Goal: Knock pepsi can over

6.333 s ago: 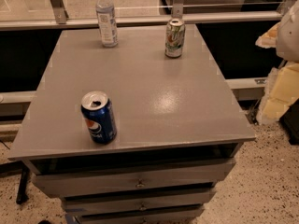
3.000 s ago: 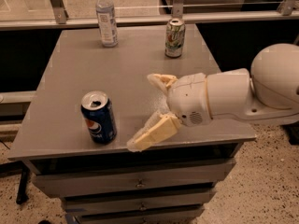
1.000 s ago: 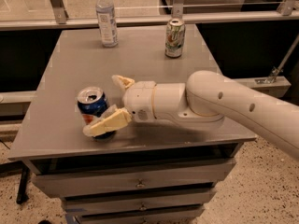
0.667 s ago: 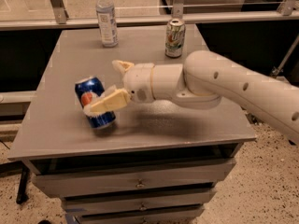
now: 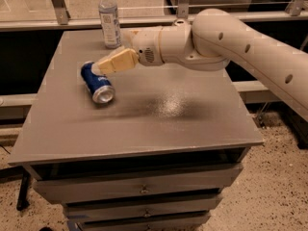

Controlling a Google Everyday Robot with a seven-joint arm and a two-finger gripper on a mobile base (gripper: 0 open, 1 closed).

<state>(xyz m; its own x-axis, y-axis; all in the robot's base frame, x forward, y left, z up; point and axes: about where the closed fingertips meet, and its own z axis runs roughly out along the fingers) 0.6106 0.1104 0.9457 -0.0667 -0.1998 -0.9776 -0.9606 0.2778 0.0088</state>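
Sideways on the grey desk lies the pepsi can, silver end toward the camera, just below and left of the claw. The cream claw hovers spread open, gripping nothing, its near finger overlapping the can's far end. A clear plastic bottle stands behind the claw.

Gripper hangs over the table's back-left part, jaws spread. Its near finger covers the far end of the can, whether they touch is unclear, and the far finger is half lost against the wrist. Arm runs off the right edge and hides the table's back-right corner. Bottle label and can print are too blurred to read, and the drawers are cut off at the bottom edge.
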